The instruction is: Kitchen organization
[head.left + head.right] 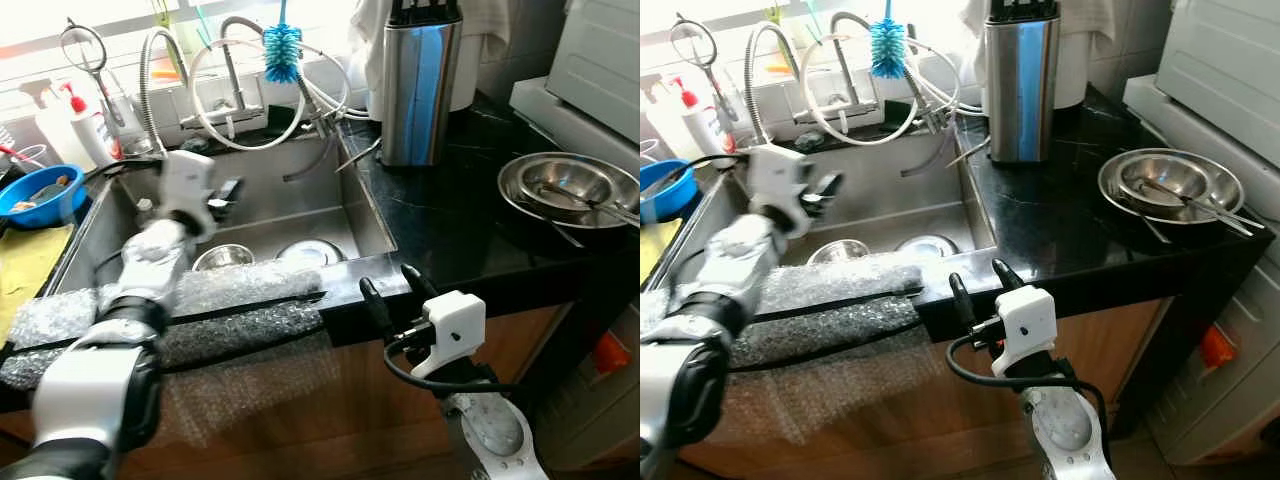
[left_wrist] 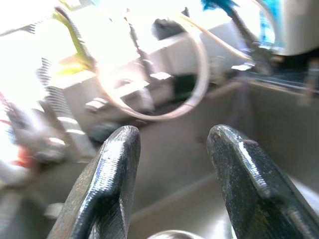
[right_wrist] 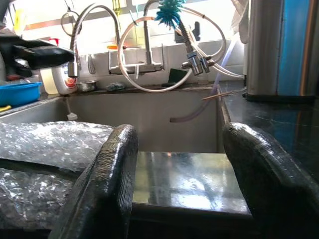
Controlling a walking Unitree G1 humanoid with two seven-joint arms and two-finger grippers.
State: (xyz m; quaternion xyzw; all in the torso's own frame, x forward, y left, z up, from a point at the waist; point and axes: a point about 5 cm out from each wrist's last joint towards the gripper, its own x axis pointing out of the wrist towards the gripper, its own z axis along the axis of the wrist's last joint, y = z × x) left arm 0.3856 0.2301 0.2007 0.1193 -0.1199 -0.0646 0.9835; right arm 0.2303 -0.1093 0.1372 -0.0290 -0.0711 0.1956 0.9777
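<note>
Bowls (image 1: 223, 257) of steel lay at the bottom of the sink (image 1: 300, 200), two of them side by side near its front wall, partly hidden by the bubble wrap (image 1: 200, 310) taped over the sink's front rim. The left pincer (image 1: 228, 192) hung over the middle of the sink above those bowls, its two black fingers (image 2: 112, 184) spread apart with nothing between them. The right pincer (image 1: 388, 290) sat lower, just outside the desk's front edge at the sink's front right corner, fingers (image 3: 107, 184) also parted and empty, pointing across the rim toward the faucet (image 1: 235, 60).

On the black desk (image 1: 440, 220) right of the sink stood a steel knife block (image 1: 420, 90) near the back edge, and a stack of steel bowls (image 1: 570, 190) with utensils in it toward the right edge. A blue brush (image 1: 282, 50) hung by the faucet. A blue dish (image 1: 40, 195) and a white bottle (image 1: 90, 125) stood at the sink's left. No writing on the bottle could be read.
</note>
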